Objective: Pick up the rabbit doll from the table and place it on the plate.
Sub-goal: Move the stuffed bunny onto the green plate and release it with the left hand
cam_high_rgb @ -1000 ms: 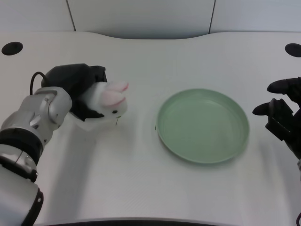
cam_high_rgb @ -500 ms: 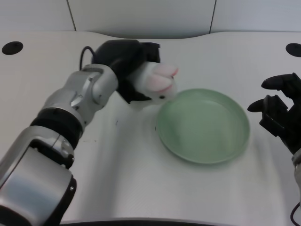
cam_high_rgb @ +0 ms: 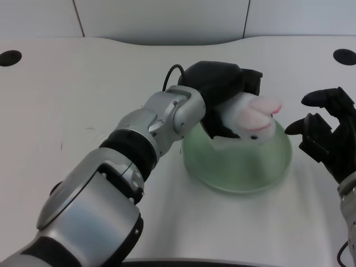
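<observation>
My left hand (cam_high_rgb: 222,94) grips the white rabbit doll (cam_high_rgb: 250,119), whose pink ears point right. Hand and doll hang above the middle of the green plate (cam_high_rgb: 239,167). The doll's lower body is partly hidden by my fingers, and I cannot tell whether it touches the plate. My silver left forearm (cam_high_rgb: 161,122) stretches across the table from the lower left and covers the plate's left rim.
My right hand (cam_high_rgb: 328,136) waits just right of the plate's rim, fingers spread. Two black round holes sit in the table's far corners, one on the left (cam_high_rgb: 11,57) and one on the right (cam_high_rgb: 345,55). A grey wall panel runs along the back.
My left hand has carried the rabbit doll rightward from the plate's left rim to above the plate's middle. The arm reaches further across; the view has shifted slightly.
</observation>
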You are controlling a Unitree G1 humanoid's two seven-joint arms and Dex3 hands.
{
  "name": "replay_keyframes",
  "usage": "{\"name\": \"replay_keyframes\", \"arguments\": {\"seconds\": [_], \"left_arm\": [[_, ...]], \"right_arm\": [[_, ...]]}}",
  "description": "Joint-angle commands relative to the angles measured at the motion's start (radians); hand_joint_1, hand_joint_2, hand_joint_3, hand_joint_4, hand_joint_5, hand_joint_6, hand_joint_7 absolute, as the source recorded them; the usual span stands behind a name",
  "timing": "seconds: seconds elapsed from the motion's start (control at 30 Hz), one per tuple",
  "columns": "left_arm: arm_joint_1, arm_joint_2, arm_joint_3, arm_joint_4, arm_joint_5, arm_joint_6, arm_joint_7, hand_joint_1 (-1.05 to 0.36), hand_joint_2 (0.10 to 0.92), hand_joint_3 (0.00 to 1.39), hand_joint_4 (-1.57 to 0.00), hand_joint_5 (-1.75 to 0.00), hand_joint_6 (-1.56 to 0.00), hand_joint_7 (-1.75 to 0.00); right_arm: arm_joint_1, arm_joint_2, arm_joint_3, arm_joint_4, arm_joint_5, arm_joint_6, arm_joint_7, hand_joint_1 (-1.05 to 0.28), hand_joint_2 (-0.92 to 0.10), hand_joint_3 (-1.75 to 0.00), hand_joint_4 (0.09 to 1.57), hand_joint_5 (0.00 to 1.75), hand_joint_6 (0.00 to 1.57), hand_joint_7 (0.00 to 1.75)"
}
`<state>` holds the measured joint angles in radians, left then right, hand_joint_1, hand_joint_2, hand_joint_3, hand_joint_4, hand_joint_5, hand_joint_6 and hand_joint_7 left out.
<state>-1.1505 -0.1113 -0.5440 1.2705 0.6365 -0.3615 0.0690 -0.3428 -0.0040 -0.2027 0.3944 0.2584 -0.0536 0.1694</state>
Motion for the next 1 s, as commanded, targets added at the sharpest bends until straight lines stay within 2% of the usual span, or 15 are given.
{"name": "replay_keyframes", "arguments": {"seconds": [0.03, 0.07, 0.13, 0.23, 0.33, 0.53, 0.57, 0.6, 0.63, 0.67, 0.7, 0.77, 0.83, 0.93, 1.0], "left_arm": [[0.001, -0.018, 0.001, 0.021, -0.001, -0.007, 0.011, -0.41, 0.5, 0.98, -0.82, -1.75, -0.65, -1.75], [0.002, -0.023, 0.002, 0.023, -0.002, -0.009, 0.014, -0.42, 0.523, 0.97, -0.8, -1.75, -0.64, -1.75], [0.003, -0.033, 0.001, 0.028, 0.0, -0.008, 0.022, -0.42, 0.539, 0.95, -0.79, -1.75, -0.64, -1.75], [0.003, -0.041, -0.001, 0.033, 0.003, -0.002, 0.032, -0.38, 0.506, 0.94, -0.79, -1.75, -0.63, -1.75], [0.007, -0.04, -0.004, 0.037, 0.006, 0.003, 0.028, -0.38, 0.492, 0.94, -0.81, -1.75, -0.63, -1.75], [0.016, -0.031, -0.01, 0.04, 0.012, 0.001, 0.034, -0.37, 0.516, 0.96, -0.78, -1.75, -0.61, -1.75], [0.011, -0.027, -0.012, 0.044, 0.013, 0.024, 0.008, -0.37, 0.516, 0.96, -0.78, -1.75, -0.61, -1.75], [0.008, -0.025, -0.013, 0.047, 0.014, 0.041, -0.012, -0.52, 0.651, 0.54, -0.62, -1.37, -0.6, -1.11], [0.005, -0.02, -0.019, 0.049, 0.019, 0.057, -0.034, -0.57, 0.753, 0.29, -0.58, -1.21, -0.67, -0.76], [0.003, -0.016, -0.023, 0.05, 0.023, 0.067, -0.048, -0.65, 0.81, 0.12, -0.5, -0.86, -0.66, -0.37], [0.003, -0.014, -0.025, 0.049, 0.026, 0.07, -0.053, -0.67, 0.829, 0.06, -0.49, -0.69, -0.67, -0.2], [0.005, -0.006, -0.028, 0.046, 0.029, 0.067, -0.063, -0.71, 0.844, 0.01, -0.44, -0.51, -0.63, -0.06], [0.007, 0.005, -0.029, 0.045, 0.026, 0.058, -0.079, -0.76, 0.849, 0.0, -0.27, -0.38, -0.48, -0.01], [0.008, 0.008, -0.029, 0.043, 0.024, 0.055, -0.086, -0.78, 0.851, 0.0, -0.21, -0.32, -0.42, 0.0], [0.006, 0.014, -0.03, 0.043, 0.024, 0.054, -0.105, -0.79, 0.859, 0.0, -0.12, -0.27, -0.32, 0.0]], "right_arm": [[0.018, -0.009, -0.004, -0.018, 0.005, 0.003, -0.001, 0.01, -0.81, -1.12, 0.5, 1.75, 0.0, 1.75], [0.018, -0.007, -0.006, -0.014, 0.01, -0.002, 0.004, 0.01, -0.82, -1.13, 0.53, 1.75, 0.0, 1.75], [0.022, -0.001, -0.01, -0.024, 0.022, 0.004, 0.009, 0.0, -0.82, -1.13, 0.55, 1.75, 0.0, 1.75], [0.029, 0.002, -0.008, -0.039, 0.022, 0.008, 0.005, 0.0, -0.81, -1.14, 0.54, 1.75, 0.0, 1.75], [0.032, 0.002, -0.006, -0.039, 0.018, 0.001, 0.006, -0.01, -0.8, -1.14, 0.53, 1.75, 0.0, 1.75], [0.036, 0.003, -0.005, -0.054, 0.021, 0.013, 0.005, -0.01, -0.79, -1.16, 0.52, 1.75, 0.0, 1.75], [0.037, 0.003, -0.004, -0.058, 0.017, 0.016, -0.001, -0.01, -0.79, -1.16, 0.52, 1.75, 0.0, 1.75], [0.038, 0.004, -0.003, -0.061, 0.013, 0.019, -0.006, 0.01, -0.8, -1.15, 0.47, 1.75, 0.0, 1.75], [0.039, 0.005, -0.004, -0.067, 0.013, 0.026, -0.012, 0.01, -0.81, -1.15, 0.46, 1.75, 0.0, 1.75], [0.039, 0.005, -0.003, -0.069, 0.013, 0.028, -0.014, 0.01, -0.81, -1.14, 0.43, 1.75, 0.0, 1.75], [0.039, 0.006, -0.003, -0.07, 0.013, 0.029, -0.015, 0.02, -0.81, -1.14, 0.42, 1.75, 0.0, 1.75], [0.039, 0.007, -0.003, -0.074, 0.014, 0.034, -0.02, 0.02, -0.82, -1.13, 0.4, 1.75, 0.0, 1.75], [0.04, 0.008, -0.003, -0.078, 0.014, 0.042, -0.026, 0.02, -0.85, -1.1, 0.36, 1.75, 0.0, 1.75], [0.041, 0.008, -0.004, -0.082, 0.014, 0.047, -0.028, 0.02, -0.87, -1.07, 0.35, 1.75, 0.0, 1.75], [0.04, 0.009, -0.007, -0.075, 0.022, 0.04, -0.019, 0.01, -0.88, -1.07, 0.34, 1.75, 0.0, 1.75]]}}
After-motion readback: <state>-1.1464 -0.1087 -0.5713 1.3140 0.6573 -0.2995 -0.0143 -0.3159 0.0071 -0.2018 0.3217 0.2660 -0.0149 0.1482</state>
